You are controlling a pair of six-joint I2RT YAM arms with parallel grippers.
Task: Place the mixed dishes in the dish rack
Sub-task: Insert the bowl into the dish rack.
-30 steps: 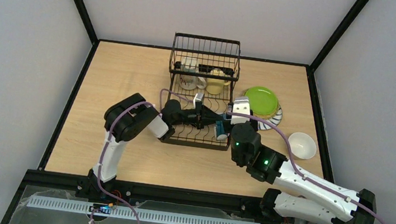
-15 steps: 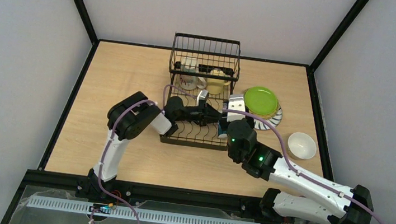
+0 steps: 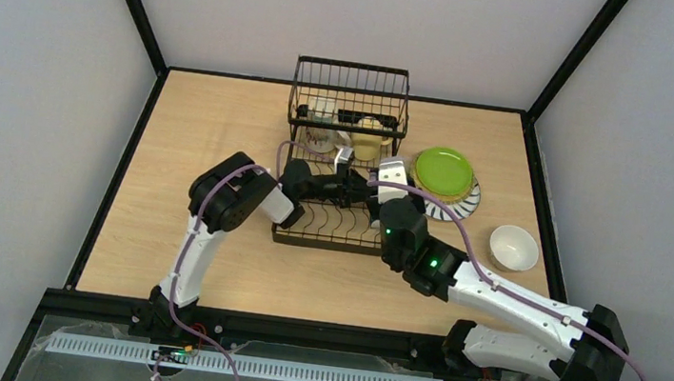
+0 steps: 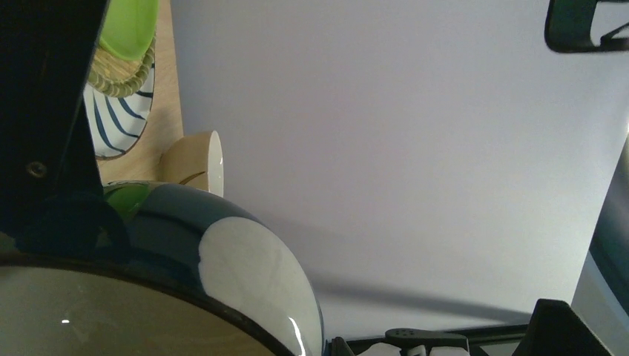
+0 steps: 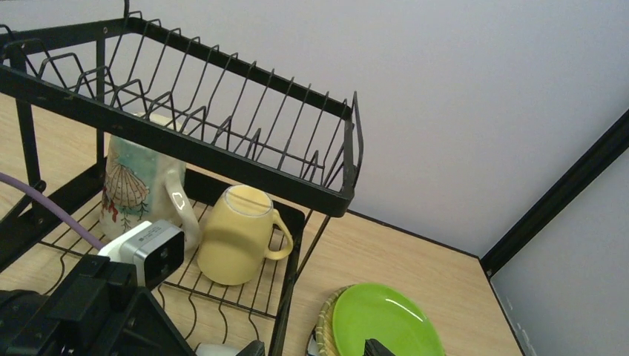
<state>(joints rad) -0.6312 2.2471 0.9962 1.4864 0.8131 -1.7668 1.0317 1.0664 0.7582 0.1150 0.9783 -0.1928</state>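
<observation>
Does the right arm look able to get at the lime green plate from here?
Probably yes: the lime green plate lies bare just right of the dish rack, and the open right tool is close by with nothing between.

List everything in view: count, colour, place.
dish rack: 1, black, table middle.
print mug: 1, white, under rack's raised basket.
yellow mug: 1, pale yellow, beside print mug.
blue-patterned mug: 1, blue-white, in left hand.
white bowl: 1, white, table, right of plates.
lime green plate: 1, green, atop stack right of rack.
tan plate: 1, tan, under it.
striped plate: 1, white, stack bottom.
table: 1, light wood.
left hand: 1, black, shut on blue-patterned mug.
right hand: 1, black, open, beside rack.
</observation>
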